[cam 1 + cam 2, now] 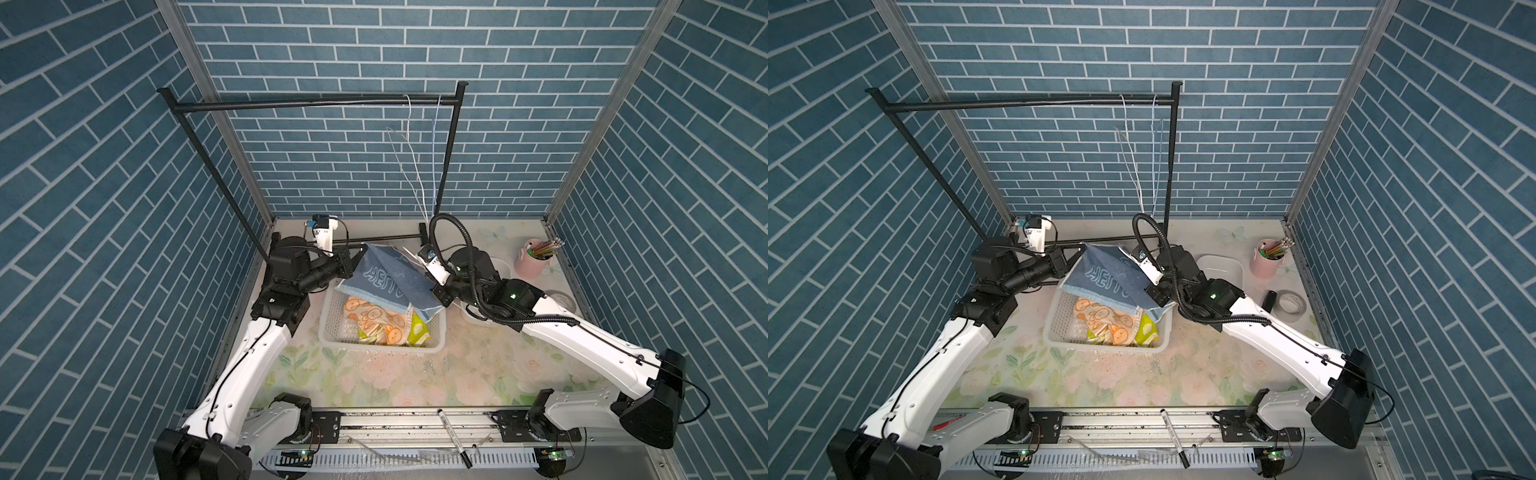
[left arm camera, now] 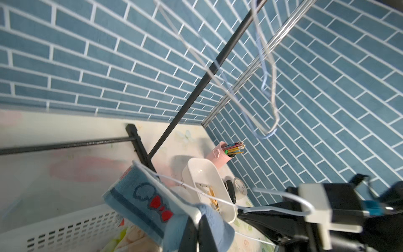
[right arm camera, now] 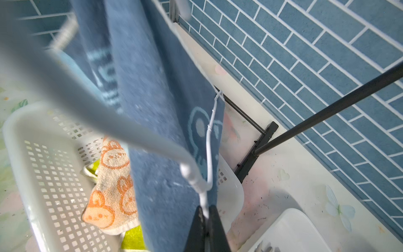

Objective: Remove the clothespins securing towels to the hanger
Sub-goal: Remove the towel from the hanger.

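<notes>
Robot lab test booth: brick-print wall panels (image 1: 374,41), aluminium frame posts (image 1: 203,83), mounting rail (image 1: 395,419), floral-print tabletop (image 1: 374,374).

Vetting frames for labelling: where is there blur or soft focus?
Right wrist view: the hanger near the lens is a blurred band, the blue towel sharper. Left wrist view: the empty hangers smear. Both top views: sharp, evenly lit.
</notes>
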Tool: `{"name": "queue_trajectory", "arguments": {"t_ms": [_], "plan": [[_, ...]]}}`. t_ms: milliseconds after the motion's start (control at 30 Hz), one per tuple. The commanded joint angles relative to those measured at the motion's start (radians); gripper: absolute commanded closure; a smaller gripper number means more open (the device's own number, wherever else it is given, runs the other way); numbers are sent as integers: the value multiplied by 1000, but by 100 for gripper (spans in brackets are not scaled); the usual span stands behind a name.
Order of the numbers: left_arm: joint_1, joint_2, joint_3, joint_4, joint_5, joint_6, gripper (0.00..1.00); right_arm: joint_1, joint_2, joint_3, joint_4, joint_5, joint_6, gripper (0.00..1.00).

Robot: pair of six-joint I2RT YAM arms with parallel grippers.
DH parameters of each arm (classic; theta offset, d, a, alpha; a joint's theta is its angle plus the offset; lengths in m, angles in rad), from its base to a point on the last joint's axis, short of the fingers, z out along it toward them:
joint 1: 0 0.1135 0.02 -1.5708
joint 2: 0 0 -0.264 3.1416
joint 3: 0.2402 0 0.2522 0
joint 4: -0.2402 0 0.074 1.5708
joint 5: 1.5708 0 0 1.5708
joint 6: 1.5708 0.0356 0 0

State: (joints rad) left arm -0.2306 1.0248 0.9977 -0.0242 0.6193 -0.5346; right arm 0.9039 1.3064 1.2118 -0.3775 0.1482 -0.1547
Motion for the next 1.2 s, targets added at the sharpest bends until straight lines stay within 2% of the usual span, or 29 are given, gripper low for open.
{"name": "queue_trajectory", "arguments": {"t_ms": [0,200,333,433,667,867,1067,1167], "plan": [[-4,-46,77,57,-27,35,100,-6,-1,25,-12,40,27,100],[-4,-111,162,155,-107,71,100,-6,-15,16,-15,59,30,100],[-4,-182,139,264,-229,110,100,-5,-26,5,-19,72,32,100],[-4,-200,152,275,-260,128,100,-6,-35,-3,-17,79,32,100],[-6,-160,171,316,-148,77,100,-6,-48,-12,-9,79,37,100],[-18,-153,128,345,-79,61,100,-5,-65,-25,8,83,42,100],[-64,-157,5,331,-80,54,100,-6,-80,-32,8,103,47,100],[-102,-156,-76,270,-110,60,100,-6,-88,-35,8,119,49,100]]}}
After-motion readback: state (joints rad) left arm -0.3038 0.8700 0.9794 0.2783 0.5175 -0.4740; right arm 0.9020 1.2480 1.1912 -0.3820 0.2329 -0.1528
